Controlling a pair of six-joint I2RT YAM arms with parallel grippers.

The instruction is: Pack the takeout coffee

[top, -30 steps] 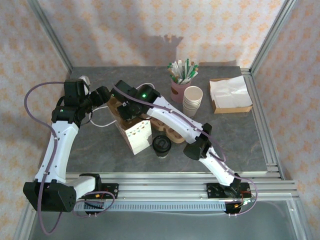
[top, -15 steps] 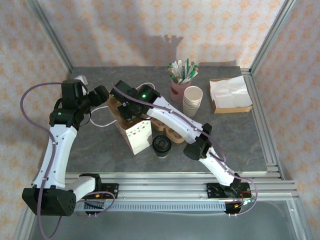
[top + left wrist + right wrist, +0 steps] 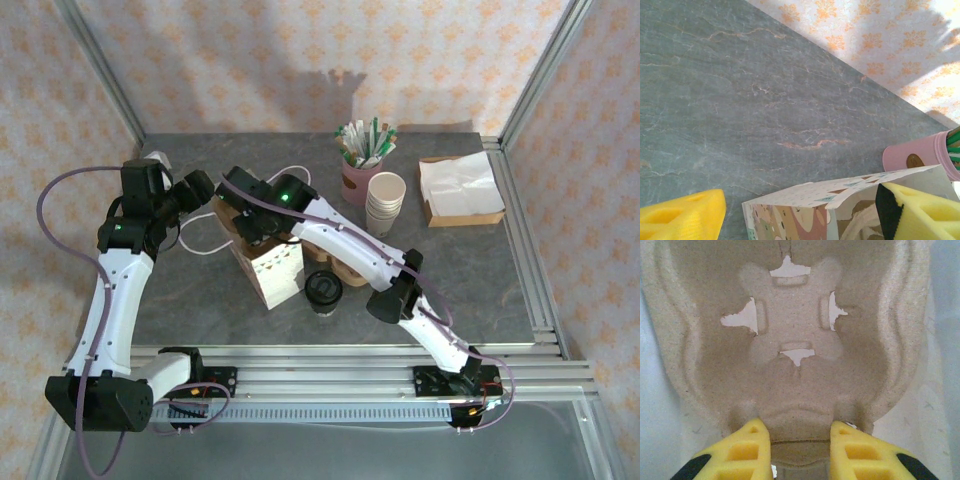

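Arm outstretched, the right tool is gripping a brown moulded-pulp carrier. The left tool is gaping astride the rim of a patterned paper bag.

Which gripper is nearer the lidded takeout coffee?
Right. The right gripper is over the paper bag beside the takeout coffee; the left gripper is at the bag's far rim.

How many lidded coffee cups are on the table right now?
1. The takeout coffee stands toward the front of the table, beside the paper bag. The right arm crosses just behind it, so another could be hidden underneath.
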